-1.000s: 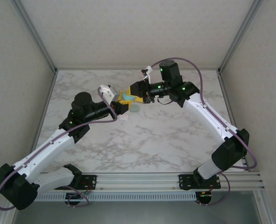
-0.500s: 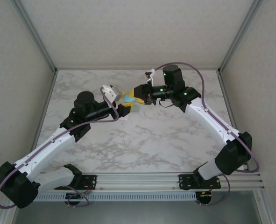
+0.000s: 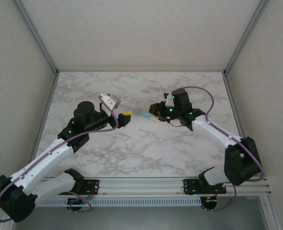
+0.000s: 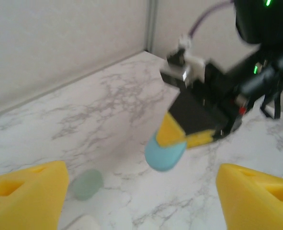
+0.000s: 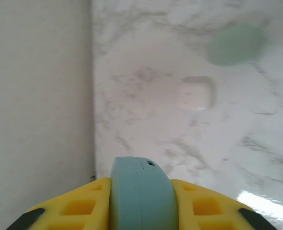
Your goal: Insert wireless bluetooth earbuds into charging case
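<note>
Where the right gripper's (image 3: 151, 112) yellow foam-faced fingers (image 5: 79, 206) meet, they are clenched on a teal-blue rounded plastic case (image 5: 141, 196), pinching it across its flat faces with the narrow edge toward the wrist camera. That edge has a small dark slot near the top. The case sticks out beyond the fingertips and seems to hang clear of the tabletop.

The left gripper (image 3: 126, 117) faces it from across a short gap. Its yellow fingers (image 4: 28, 191) are spread wide with nothing between them, and the teal case sits ahead of them, untouched.

Two more pieces lie loose on the white grey-veined marble tabletop (image 3: 146, 153) below the grippers:
- a pale green rounded plastic piece (image 4: 86, 184)
- a white rounded-square plastic piece (image 5: 197, 92), near the green one but not touching it

I cannot tell whether either is a case or an earbud.

Markings: all three pieces are too blurred to tell whether they carry any print or logo.

Both arms reach inward from the near rail, and the grippers meet around the middle of the table, toward the far side.
</note>
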### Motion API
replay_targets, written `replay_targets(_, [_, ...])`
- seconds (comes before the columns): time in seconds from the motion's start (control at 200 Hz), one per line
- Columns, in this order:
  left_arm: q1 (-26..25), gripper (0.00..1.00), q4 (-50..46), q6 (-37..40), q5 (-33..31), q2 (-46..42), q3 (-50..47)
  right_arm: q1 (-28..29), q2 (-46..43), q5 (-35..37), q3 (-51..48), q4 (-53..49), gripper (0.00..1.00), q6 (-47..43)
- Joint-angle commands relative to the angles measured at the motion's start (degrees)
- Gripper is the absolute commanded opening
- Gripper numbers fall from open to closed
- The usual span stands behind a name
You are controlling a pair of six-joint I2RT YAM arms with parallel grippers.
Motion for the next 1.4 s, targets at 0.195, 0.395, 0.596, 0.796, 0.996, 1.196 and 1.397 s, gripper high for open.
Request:
replay_targets(0.195, [0.0, 0.88, 0.7, -3.6, -11.1, -5.5, -1.2, 1.7, 14.6, -1.2, -2.0, 9.8, 0.22, -3.4])
replay_targets(0.395, [0.0, 0.91, 0.2, -3.7, -12.2, -5.4, -1.1, 2.1, 21.2, -1.0, -0.8, 11.1, 0.22, -5.5])
replay_targets(0.596, [0.0, 1.0, -0.7, -3.3, -13.0, -5.2, -0.7, 2.5, 24.0, -0.3, -0.4, 11.0, 0.27, -8.0])
replay_targets(0.796, [0.1, 1.0, -1.4, -2.7, -14.1, -5.3, -0.5, 2.4, 21.1, 5.4, -0.2, 2.5, 0.43, -12.8])
replay_targets(0.996, [0.2, 1.0, -1.4, -2.7, -14.3, -4.1, -0.5, 2.2, 16.9, 11.6, 0.8, -5.9, 0.55, -16.1])
replay_targets(1.196, [1.8, 1.0, -2.5, -3.4, -19.1, -2.2, -1.1, 1.8, 4.8, 37.0, 3.1, -19.8, 0.68, -21.0])
replay_targets(1.397, [13.9, 1.0, -8.2, -10.3, -31.5, 5.0, -2.9, -2.8, -6.8, 74.5, -5.7, -6.3, 0.99, -41.3])
